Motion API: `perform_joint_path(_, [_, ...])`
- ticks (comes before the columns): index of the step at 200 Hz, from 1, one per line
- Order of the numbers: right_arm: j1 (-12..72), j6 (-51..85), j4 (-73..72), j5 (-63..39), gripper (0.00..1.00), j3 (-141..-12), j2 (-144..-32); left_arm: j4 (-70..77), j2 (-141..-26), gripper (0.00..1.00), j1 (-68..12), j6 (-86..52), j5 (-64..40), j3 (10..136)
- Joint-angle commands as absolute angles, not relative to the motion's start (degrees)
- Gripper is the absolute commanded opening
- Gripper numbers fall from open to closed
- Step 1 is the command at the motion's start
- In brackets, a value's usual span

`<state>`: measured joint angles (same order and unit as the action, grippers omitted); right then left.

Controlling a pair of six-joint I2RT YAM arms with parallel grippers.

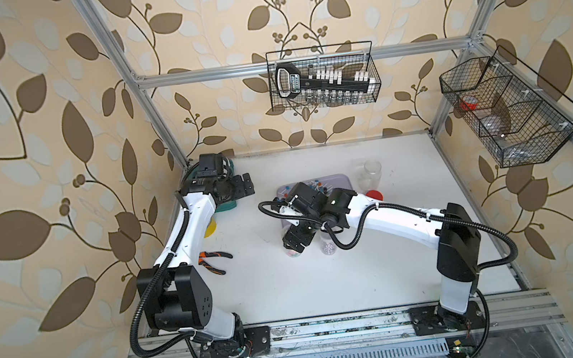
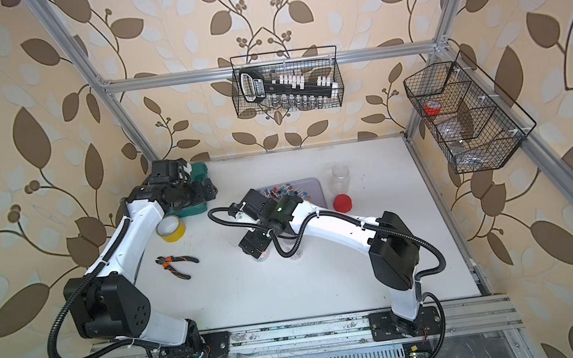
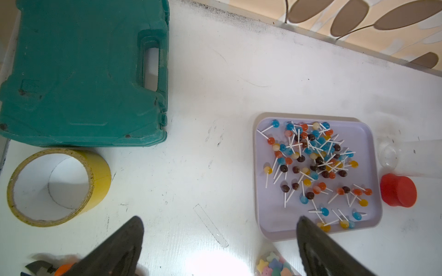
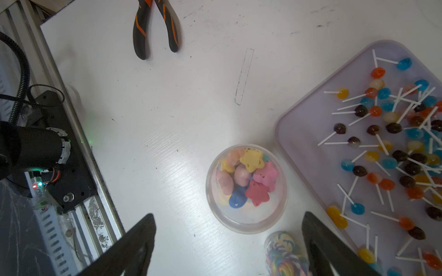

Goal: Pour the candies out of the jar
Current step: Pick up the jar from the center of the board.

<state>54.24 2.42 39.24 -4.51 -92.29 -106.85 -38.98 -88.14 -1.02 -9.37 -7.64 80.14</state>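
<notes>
The left arm [image 1: 187,234] rises from its base with the elbow bent and reaches toward the back. The left gripper [image 3: 219,218] is held high and turned inward, its jaws spread fully wide. The right arm [image 1: 391,217] stretches toward the middle, its wrist folded so that the right gripper [image 4: 228,215] points steeply down and hangs well above the table, jaws standing wide apart.

The lilac tray [image 3: 270,215] carries lollipops [image 3: 311,155] in blue, orange, yellow and dark brown, all on white sticks. A clear jar [image 4: 215,208] shows pastel star sweets [image 4: 252,160] in yellow, pink, red and blue; the swirled sweets [image 4: 282,253] mix purple, blue and white. The lid [image 3: 398,190] is red, the case [image 3: 79,71] teal, the tape roll [image 3: 100,176] yellow, and the pliers [image 4: 141,35] black and orange.
</notes>
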Motion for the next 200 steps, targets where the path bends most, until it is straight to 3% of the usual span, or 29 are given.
perform_joint_path(1, [54.7,1.1,38.7,-2.6,0.92,-92.1,-109.4,-36.4,-90.4,0.99,-0.2,-7.6,-10.0,84.7])
perform_joint_path(52, [54.7,0.8,38.5,-1.6,0.88,-93.2,-112.5,-34.2,-95.8,0.99,0.0,-7.6,-14.2,87.6])
perform_joint_path(128, [54.5,-0.1,38.6,-0.9,0.84,-94.7,-114.2,-33.3,-95.2,0.99,0.2,-6.9,-15.9,84.8])
perform_joint_path(200, [53.7,-0.4,38.6,-1.9,0.70,-96.4,-115.2,-33.6,-95.1,0.99,0.2,-6.3,-15.9,84.8])
